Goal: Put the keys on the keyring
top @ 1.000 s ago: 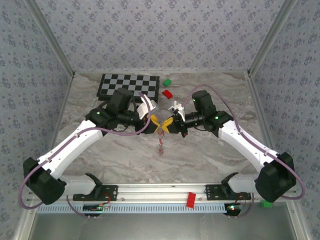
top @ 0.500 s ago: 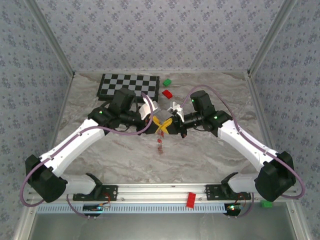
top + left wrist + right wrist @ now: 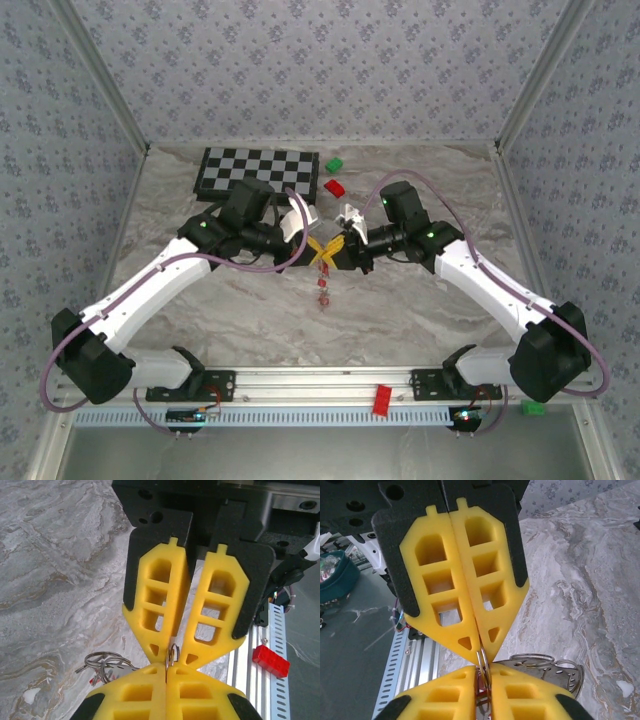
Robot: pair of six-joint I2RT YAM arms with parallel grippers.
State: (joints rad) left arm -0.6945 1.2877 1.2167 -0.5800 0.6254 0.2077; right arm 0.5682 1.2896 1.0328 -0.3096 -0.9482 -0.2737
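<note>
– Two blocks sit at the far side of the counter (image 3: pixel 420 310): a green block (image 3: pixel 334 164) and a red block (image 3: pixel 335 187), both just beside the checkerboard (image 3: pixel 260 172). What else do we have around?
– A second red block (image 3: pixel 381 398) lies on the rail (image 3: pixel 320 380) at the near edge, between the arm bases. A second green block (image 3: pixel 533 407) sits by the right base. All of these are well apart from the middle, where the tools meet.
– So what blocks our look at the keyring (image 3: pixel 482 659)?
– The yellow fingers (image 3: pixel 432 566) themselves. From above, the left tool (image 3: pixel 319 250) and the right tool (image 3: pixel 333 252) come tip to tip and cover the wire. From the wrists we see it as a thin grey sliver standing between the tips.
– How do the tools stand?
– The left tool is pressed together on the keyring wire. The right tool's fingers are a little apart, with the wire in the narrow gap. We cannot tell whether they touch it.
– And the keys (image 3: pixel 322 284)?
– They show as small red specks just on the near side of the tool tips, toward the rail. By them we see more wire loops (image 3: pixel 547 666) past the fingers, over the counter. We cannot tell whether those rest on it or hang.
</note>
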